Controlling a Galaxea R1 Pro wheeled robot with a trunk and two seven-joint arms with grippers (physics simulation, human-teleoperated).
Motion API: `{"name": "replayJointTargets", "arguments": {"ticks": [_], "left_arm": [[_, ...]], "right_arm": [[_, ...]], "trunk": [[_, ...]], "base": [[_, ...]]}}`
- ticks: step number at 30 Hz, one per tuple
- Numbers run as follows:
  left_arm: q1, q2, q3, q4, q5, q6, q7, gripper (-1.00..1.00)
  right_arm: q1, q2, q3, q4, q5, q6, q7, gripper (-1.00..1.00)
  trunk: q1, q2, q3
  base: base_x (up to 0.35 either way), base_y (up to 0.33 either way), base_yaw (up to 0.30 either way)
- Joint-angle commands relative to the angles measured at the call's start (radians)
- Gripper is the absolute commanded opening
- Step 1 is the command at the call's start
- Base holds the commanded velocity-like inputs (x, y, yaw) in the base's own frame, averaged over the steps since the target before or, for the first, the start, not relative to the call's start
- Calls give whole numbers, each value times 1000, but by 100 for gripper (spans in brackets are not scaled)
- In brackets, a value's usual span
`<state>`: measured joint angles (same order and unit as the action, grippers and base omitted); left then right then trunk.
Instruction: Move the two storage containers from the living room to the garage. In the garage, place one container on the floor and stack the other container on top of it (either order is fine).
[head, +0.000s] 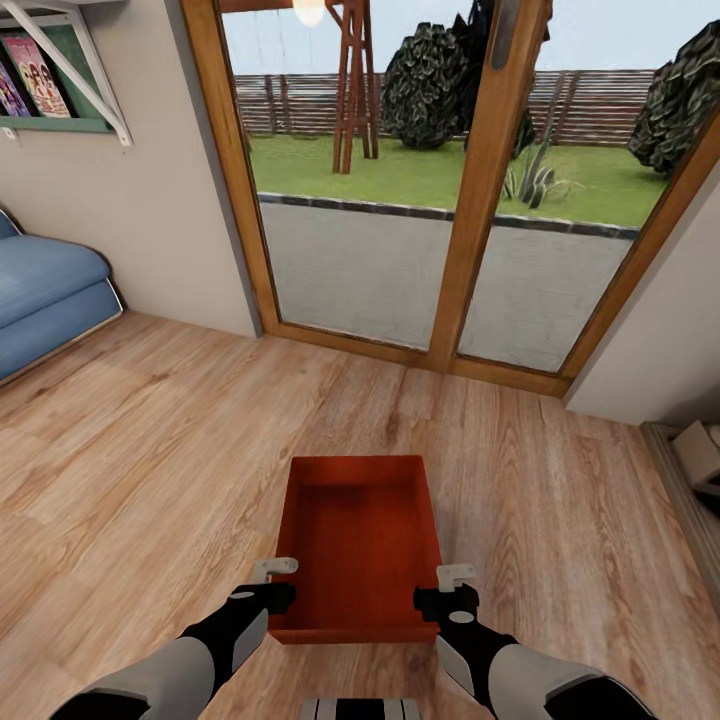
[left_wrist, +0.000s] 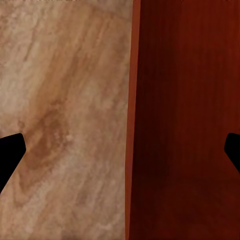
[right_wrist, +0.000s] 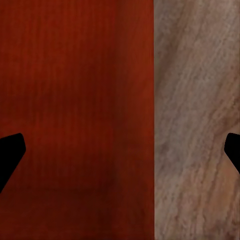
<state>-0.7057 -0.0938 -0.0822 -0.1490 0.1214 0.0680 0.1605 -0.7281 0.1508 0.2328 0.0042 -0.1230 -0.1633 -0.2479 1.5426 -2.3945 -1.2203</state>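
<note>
Storage container (head: 362, 540) sat on the living room wood floor (head: 150, 440), before the glass doors (head: 400, 180). My left gripper (head: 277, 580) and right gripper (head: 452, 588) straddled its side walls, jaws wide, unclamped.

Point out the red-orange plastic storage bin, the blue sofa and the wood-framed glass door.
Red-orange plastic storage bin (head: 362, 545), head view, inner bottom.
Blue sofa (head: 45, 290), head view, seat cushion.
Wood-framed glass door (head: 487, 170), head view, middle wooden post.

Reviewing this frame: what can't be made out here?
- Head view: the fingers' contact with the storage container walls; the left gripper and right gripper hide it.
- Wrist views: black fingertips cut off by the edges.
- Head view: books cropped, covers too blurred to read.
</note>
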Motion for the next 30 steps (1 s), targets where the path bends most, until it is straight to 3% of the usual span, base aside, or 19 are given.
{"name": "replayJointTargets", "arguments": {"ticks": [1, 30], "left_arm": [[0, 0, -8, -3, 10, 6, 5, 100], [0, 0, -10, -4, 9, 2, 10, 100]], "right_arm": [[-1, 0, 9, 1, -10, -4, -2, 100], [-1, -5, 10, 1, -9, -9, -7, 100]], "trunk": [[0, 0, -1], [0, 0, -1]], "base": [[0, 0, 0], [0, 0, 0]]}}
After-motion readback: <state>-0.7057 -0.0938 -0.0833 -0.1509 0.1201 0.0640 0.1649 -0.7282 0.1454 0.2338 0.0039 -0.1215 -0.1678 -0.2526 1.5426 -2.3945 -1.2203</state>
